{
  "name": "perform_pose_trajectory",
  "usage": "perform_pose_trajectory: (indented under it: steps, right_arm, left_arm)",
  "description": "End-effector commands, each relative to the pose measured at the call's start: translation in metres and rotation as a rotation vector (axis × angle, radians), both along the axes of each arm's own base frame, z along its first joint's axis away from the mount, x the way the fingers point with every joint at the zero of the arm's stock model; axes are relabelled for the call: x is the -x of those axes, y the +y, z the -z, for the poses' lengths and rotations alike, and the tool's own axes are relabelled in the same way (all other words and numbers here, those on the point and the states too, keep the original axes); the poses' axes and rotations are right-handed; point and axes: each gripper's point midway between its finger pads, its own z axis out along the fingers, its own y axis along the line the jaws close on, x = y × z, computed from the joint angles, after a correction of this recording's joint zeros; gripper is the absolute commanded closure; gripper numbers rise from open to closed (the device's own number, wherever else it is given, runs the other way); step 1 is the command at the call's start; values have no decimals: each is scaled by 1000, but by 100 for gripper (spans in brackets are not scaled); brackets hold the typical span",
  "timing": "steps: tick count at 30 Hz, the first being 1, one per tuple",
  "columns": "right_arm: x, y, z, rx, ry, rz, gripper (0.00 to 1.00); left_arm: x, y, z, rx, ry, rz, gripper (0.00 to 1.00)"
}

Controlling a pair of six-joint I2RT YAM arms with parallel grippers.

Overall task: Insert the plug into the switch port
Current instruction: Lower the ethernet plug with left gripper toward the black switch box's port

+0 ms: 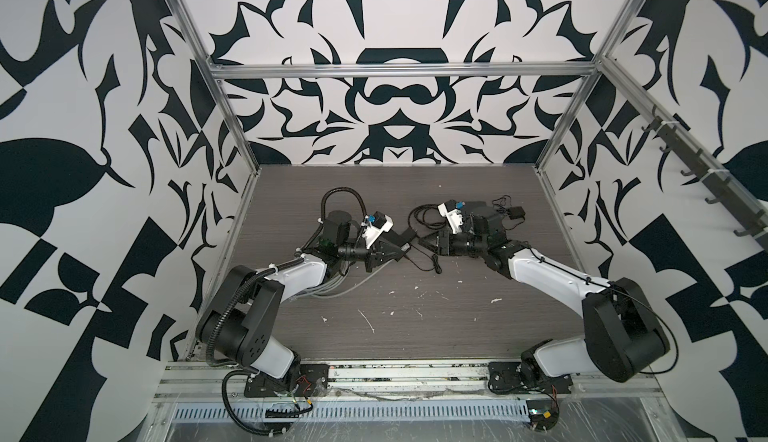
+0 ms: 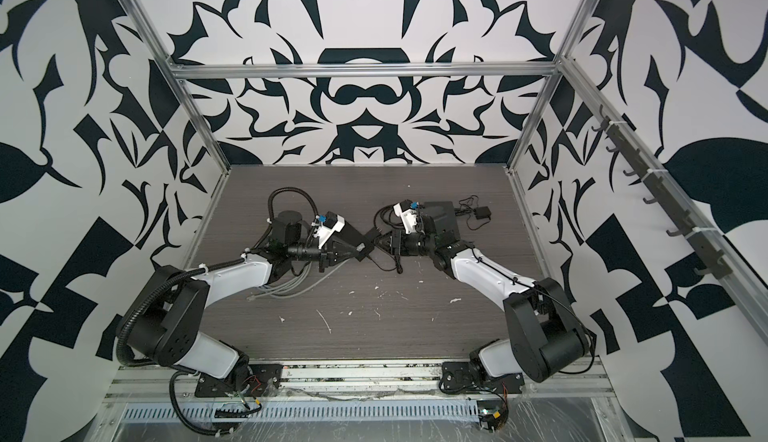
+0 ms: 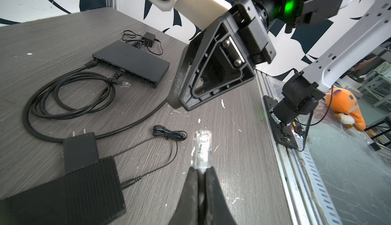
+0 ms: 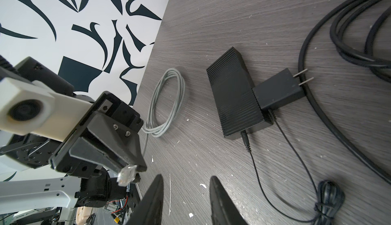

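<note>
My left gripper [image 3: 201, 170] is shut on the clear plug [image 3: 202, 147], whose end sticks out past the fingertips above the table. In the right wrist view the same plug [image 4: 127, 174] shows at the tip of the left gripper [image 4: 135, 166], trailing a grey cable [image 4: 167, 103]. The switch [image 3: 131, 65] is a flat black box lying farther back, with a row of ports along its front and black cables plugged in. In a top view the switch [image 2: 442, 209] is partly covered by the right arm. My right gripper [image 4: 186, 179] is open and empty, tip to tip with the left gripper [image 1: 405, 247].
A ribbed black box [image 3: 63, 194] and a pronged power adapter [image 3: 81, 150] lie close under the left gripper. Coiled black cable [image 3: 69, 99] with a loose clear-ended plug [image 3: 124, 84] sits to the left of the switch. A small adapter [image 3: 149, 38] lies to the right of it. Frame rails edge the table.
</note>
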Motion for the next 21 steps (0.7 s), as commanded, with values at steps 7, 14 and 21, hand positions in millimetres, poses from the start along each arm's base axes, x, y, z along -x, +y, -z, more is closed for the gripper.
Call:
perform_pose_trajectory:
  steps: [7, 14, 21]
  right_arm:
    - [8, -5, 9, 60, -40, 0, 61]
    - [-10, -12, 15, 155, -95, 43, 61]
    - [-42, -2, 20, 271, -150, 54, 61]
  left_arm:
    - [-3, 3, -1, 11, 22, -45, 100]
    - [-44, 36, 23, -215, 99, -405, 100]
    - [-57, 72, 76, -441, 210, -611, 100]
